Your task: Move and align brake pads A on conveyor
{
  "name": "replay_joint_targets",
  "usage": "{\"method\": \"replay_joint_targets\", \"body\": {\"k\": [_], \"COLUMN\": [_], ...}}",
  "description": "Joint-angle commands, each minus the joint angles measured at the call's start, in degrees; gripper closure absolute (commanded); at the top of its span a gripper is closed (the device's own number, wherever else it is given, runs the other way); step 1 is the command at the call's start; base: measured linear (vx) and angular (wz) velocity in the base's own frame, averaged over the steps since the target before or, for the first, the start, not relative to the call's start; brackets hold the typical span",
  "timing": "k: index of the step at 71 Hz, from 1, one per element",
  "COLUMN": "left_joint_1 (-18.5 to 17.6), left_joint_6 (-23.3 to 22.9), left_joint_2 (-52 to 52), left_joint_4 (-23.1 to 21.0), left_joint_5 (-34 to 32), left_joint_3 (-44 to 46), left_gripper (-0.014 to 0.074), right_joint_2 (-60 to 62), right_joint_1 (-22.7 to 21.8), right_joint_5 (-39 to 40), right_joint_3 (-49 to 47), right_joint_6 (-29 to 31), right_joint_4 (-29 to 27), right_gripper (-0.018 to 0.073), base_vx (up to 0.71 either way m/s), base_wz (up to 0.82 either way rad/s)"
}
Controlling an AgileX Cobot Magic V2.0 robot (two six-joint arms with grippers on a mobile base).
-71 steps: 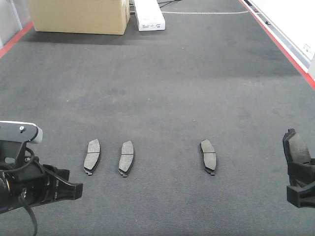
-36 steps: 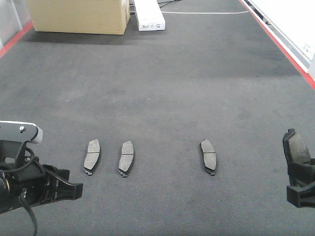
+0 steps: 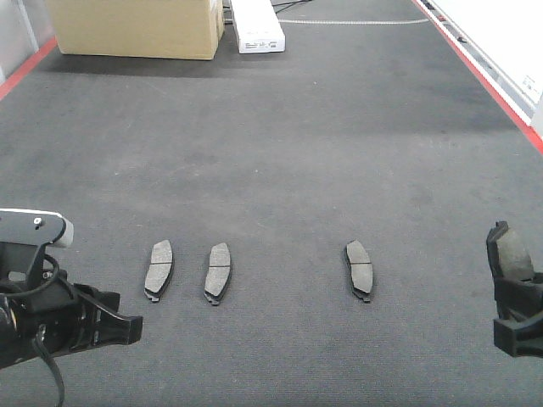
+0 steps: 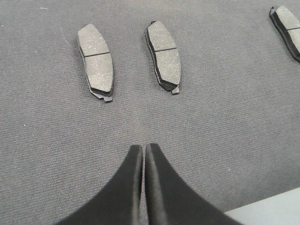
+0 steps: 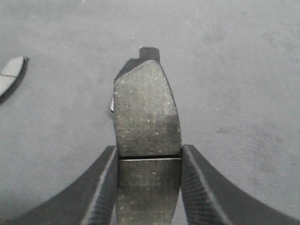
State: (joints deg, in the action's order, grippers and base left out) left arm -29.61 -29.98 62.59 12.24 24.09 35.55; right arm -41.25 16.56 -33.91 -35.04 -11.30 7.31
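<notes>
Three brake pads lie face up on the dark grey conveyor (image 3: 280, 153): a left pad (image 3: 159, 269) (image 4: 95, 62), a pad beside it (image 3: 218, 272) (image 4: 164, 55), and one further right (image 3: 359, 270) (image 4: 287, 28). My left gripper (image 4: 142, 148) (image 3: 127, 326) is shut with nothing in it, hovering just in front of the two left pads. A further brake pad (image 5: 147, 112) (image 3: 512, 255) is clamped across its width, near its centre groove, by my right gripper (image 5: 148, 152) at the right edge of the front view. That pad is raised well off the belt.
A cardboard box (image 3: 136, 27) and a white carton (image 3: 258, 25) stand at the far end of the belt. Red stripes (image 3: 479, 72) run along both belt edges, and a white wall (image 3: 501, 34) lies beyond the right one.
</notes>
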Motion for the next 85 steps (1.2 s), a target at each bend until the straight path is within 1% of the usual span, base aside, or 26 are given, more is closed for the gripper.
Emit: {"method": "replay_joint_targets", "body": {"k": [1,13,22,29,41,53,65,71,77,80,85], "left_joint_1": [-0.54,-0.54,-0.54,-0.54,-0.54,-0.54,-0.54,-0.54,-0.54,-0.54,-0.54], "left_joint_6": [-0.17,-0.17,-0.17,-0.17,-0.17,-0.17,-0.17,-0.17,-0.17,-0.17,-0.17], "left_joint_2": [-1.24,-1.24,-1.24,-1.24,-1.24,-1.24,-1.24,-1.24,-1.24,-1.24,-1.24], "left_joint_4": [0.26,0.26,0.26,0.26,0.26,0.26,0.26,0.26,0.26,0.26,0.26], "left_joint_5": [-3.05,-3.05,-3.24,-3.24,-3.24,-3.24,-3.24,-3.24,-3.24,-3.24,-3.24], "left_joint_3": [1.23,1.23,1.23,1.23,1.23,1.23,1.23,1.23,1.23,1.23,1.23], "left_gripper": [0.0603,0.0603,0.0603,0.0603,0.0603,0.0603,0.0603,0.0603,0.0603,0.0603,0.0603], "right_joint_2": [0.21,-5.32,-13.48,-20.88,-32.67,-42.99,-51.48,-54.92,-57.89,-59.09,-61.01], "right_joint_1": [-0.11,-0.11,-0.06,-0.06,-0.06,-0.01,0.14,1.80,4.07,4.85,5.11], "right_joint_5": [5.70,5.39,5.25,4.91,4.19,3.30,2.05,2.12,2.12,2.12,2.92], "right_joint_3": [-1.80,-3.22,-6.69,-10.51,-17.49,-24.54,-30.65,-33.75,-36.68,-37.68,-38.90], "right_joint_6": [0.46,0.70,0.86,2.98,7.46,14.93,19.52,20.13,19.81,18.66,14.69], "right_joint_4": [-1.26,-4.82,-7.00,-10.23,-20.15,-31.31,-37.87,-37.77,-36.04,-35.14,-34.80], "right_gripper": [0.0487,0.0476,0.0468,0.0461,0.0451,0.0433,0.0407,0.0398,0.0393,0.0392,0.0391], "base_vx": [0.00,0.00,0.00,0.00,0.00,0.00,0.00,0.00,0.00,0.00,0.00], "base_wz": [0.00,0.00,0.00,0.00,0.00,0.00,0.00,0.00,0.00,0.00,0.00]}}
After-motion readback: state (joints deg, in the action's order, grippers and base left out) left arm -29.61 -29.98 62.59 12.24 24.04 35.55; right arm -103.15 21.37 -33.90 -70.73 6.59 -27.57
